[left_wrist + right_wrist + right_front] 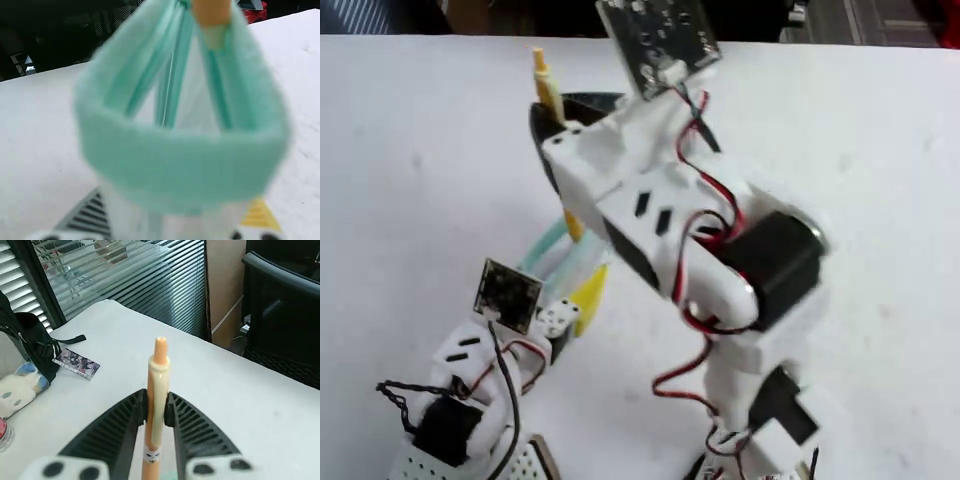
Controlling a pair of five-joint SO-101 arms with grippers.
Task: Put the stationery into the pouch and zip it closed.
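Observation:
A cream and orange pen point(156, 390) stands upright between the black fingers of my right gripper point(155, 399), which is shut on its barrel. From above, the pen point(546, 85) sticks up beside the right gripper point(560, 128), and its lower end reaches down into the mouth of the pouch point(563, 258). The pouch point(175, 170) is clear with a teal rim and zip, and it is held open and upright. My left gripper point(576, 292) grips the pouch's near wall, its yellow finger point(257, 215) beside the clear plastic. The pen's orange end point(212, 11) shows just over the far rim.
The white table point(840, 130) stretches out on all sides. The right arm's body point(720, 260) hangs over the middle of it. Farther off lie a small card point(76, 362) and a black bag point(25, 340); a black chair point(285, 320) stands past the table's edge.

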